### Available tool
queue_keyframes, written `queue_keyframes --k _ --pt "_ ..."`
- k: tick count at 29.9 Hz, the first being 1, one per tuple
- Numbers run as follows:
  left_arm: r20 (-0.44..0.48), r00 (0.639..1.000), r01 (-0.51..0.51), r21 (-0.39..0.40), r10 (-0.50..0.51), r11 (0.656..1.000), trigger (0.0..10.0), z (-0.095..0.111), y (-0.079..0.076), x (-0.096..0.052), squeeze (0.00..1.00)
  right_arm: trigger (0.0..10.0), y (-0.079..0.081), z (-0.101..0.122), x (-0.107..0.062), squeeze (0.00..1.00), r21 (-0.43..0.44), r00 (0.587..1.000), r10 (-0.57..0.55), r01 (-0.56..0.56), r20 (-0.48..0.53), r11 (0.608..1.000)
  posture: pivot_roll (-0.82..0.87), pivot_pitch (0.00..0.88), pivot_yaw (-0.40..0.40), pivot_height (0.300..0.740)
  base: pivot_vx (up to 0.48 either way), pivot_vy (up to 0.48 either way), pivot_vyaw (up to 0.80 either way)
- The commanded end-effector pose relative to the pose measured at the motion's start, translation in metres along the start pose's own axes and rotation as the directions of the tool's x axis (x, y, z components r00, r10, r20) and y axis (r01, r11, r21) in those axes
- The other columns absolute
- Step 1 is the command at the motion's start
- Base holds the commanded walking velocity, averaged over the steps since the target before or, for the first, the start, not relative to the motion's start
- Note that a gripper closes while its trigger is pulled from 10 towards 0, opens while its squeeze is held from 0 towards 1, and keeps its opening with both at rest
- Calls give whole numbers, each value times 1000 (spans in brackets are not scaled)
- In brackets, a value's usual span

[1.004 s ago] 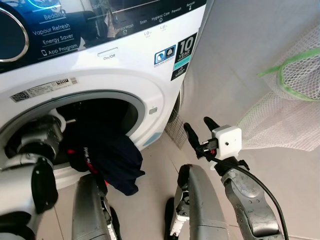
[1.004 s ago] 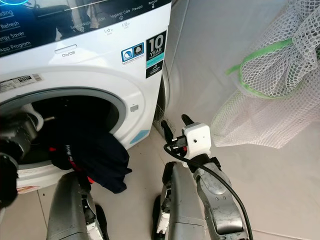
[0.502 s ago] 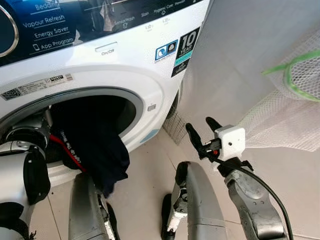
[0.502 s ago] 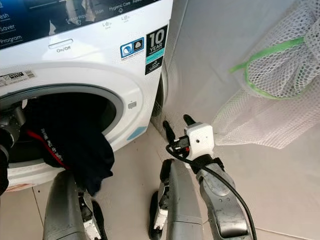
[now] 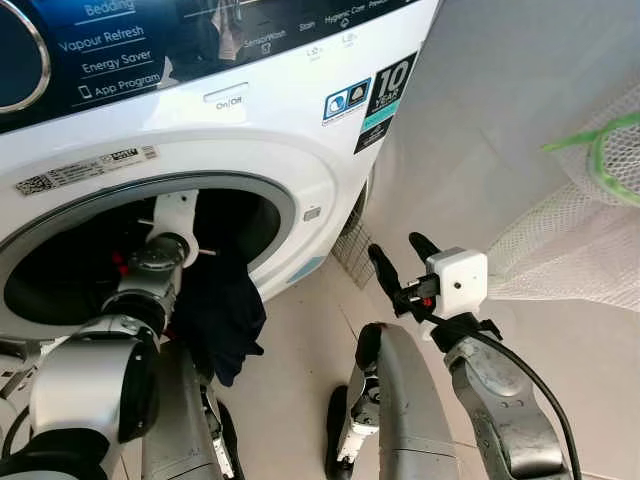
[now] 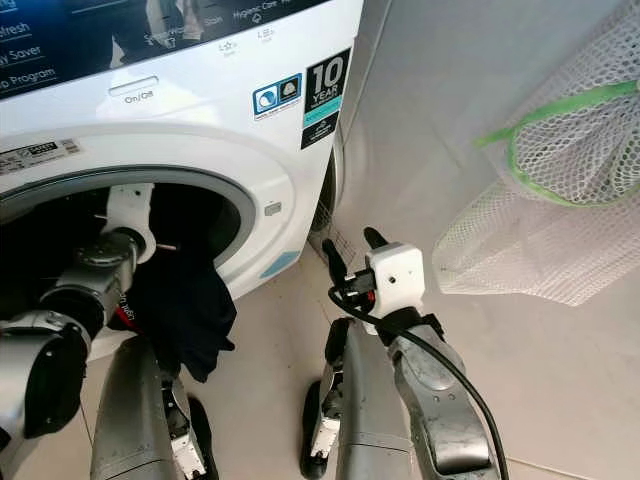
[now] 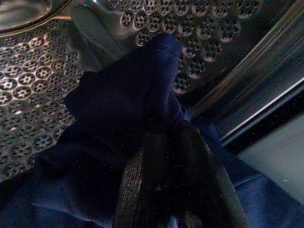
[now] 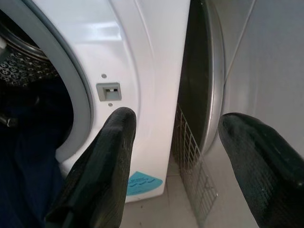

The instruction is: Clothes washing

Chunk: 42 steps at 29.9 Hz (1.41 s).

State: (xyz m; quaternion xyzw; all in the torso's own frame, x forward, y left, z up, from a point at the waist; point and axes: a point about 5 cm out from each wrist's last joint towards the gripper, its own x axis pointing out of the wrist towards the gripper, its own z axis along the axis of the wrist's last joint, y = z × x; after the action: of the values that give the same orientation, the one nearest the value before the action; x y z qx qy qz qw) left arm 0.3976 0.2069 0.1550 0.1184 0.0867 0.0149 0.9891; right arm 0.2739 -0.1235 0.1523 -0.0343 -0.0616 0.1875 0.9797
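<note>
My left fingers [image 7: 175,190] pinch the dark navy cloth garment [image 5: 225,315] inside the white front-loading washer [image 5: 300,130]; its hem overhanging the door rim may slide out.

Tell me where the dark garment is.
The dark garment hangs half out of the washing machine's drum opening, on the robot's left, held by the left end effector.

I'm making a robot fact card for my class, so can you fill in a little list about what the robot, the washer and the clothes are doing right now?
Place: in front of a white washing machine, door opening uncovered
Left gripper: reaching into the drum, shut on the dark blue garment
Dark blue garment: partly inside the drum, partly hanging out over the rim
Right gripper: open, held in the air beside the machine, holding nothing
Mesh laundry bag: white with green trim, hanging on the robot's right
Floor: pale tiles
</note>
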Motion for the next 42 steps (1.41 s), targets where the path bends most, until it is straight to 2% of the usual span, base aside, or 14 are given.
queue_keyframes --k 1,2,10,13,24,27,28,29,33,34,35,36,37,42 --pt "-2 1000 -17 1 17 1000 10000 -5 4 -2 0 10000 -1 -4 -3 0 9 1000 -6 7 -18 1000 -2 379 -140 511 0 0 0" --pt "6 999 -31 -11 31 999 10000 -1 8 -1 1000 10000 -1 -4 -2 0 9 1000 -8 8 -19 1000 3 377 -138 511 0 0 0" --pt "31 993 -113 -20 114 993 10000 5 26 -2 1000 10000 2 -5 1 0 17 1000 -5 5 -12 1000 20 372 -129 511 0 0 0" --pt "35 992 -122 -19 122 992 10000 6 26 -2 1000 10000 2 -5 1 0 19 1000 -3 4 -11 1000 20 372 -129 511 0 0 0" --pt "61 995 -79 -51 82 996 10000 6 10 -2 1000 10000 3 -5 3 0 21 1000 -1 1 -9 1000 25 371 -124 511 0 0 0" --pt "36 998 -50 -96 54 994 10000 5 2 -1 1000 10000 4 -6 3 0 21 1000 0 1 -11 1000 25 369 -116 511 0 0 0" --pt "22 1000 -14 -101 16 995 10000 4 -6 0 1000 10000 4 -6 3 0 23 1000 -2 2 -10 1000 25 368 -115 511 0 0 0" --pt "21 999 33 -108 -31 994 10000 6 -17 1 0 10000 5 -6 3 0 25 1000 -2 3 -9 1000 24 366 -109 511 0 0 0" --pt "-4 999 46 -145 -47 988 10000 7 -36 0 0 10000 6 -7 3 0 27 1000 -2 3 -10 1000 31 363 -102 511 0 0 0" --pt "-25 998 46 -167 -51 985 10000 6 -40 -1 0 10000 6 -7 3 0 27 1000 -2 2 -10 1000 32 362 -101 511 0 0 0" --pt "-68 996 39 -225 -55 974 10000 3 -45 -2 0 10000 7 -7 4 0 27 1000 -1 1 -9 1000 31 357 -97 511 0 0 0" --pt "-77 995 38 -239 -58 970 10000 2 -46 -2 0 10000 7 -7 4 0 27 1000 0 1 -9 1000 31 357 -97 511 0 0 0" --pt "-89 994 34 -251 -57 968 10000 1 -48 -3 1000 10000 7 -7 4 0 28 1000 -1 1 -8 1000 30 355 -92 511 0 0 0" --pt "-143 988 22 -277 -64 961 10000 -2 -54 -10 1000 10000 8 -8 4 0 30 1000 -4 4 -5 1000 32 342 -78 511 0 0 0"
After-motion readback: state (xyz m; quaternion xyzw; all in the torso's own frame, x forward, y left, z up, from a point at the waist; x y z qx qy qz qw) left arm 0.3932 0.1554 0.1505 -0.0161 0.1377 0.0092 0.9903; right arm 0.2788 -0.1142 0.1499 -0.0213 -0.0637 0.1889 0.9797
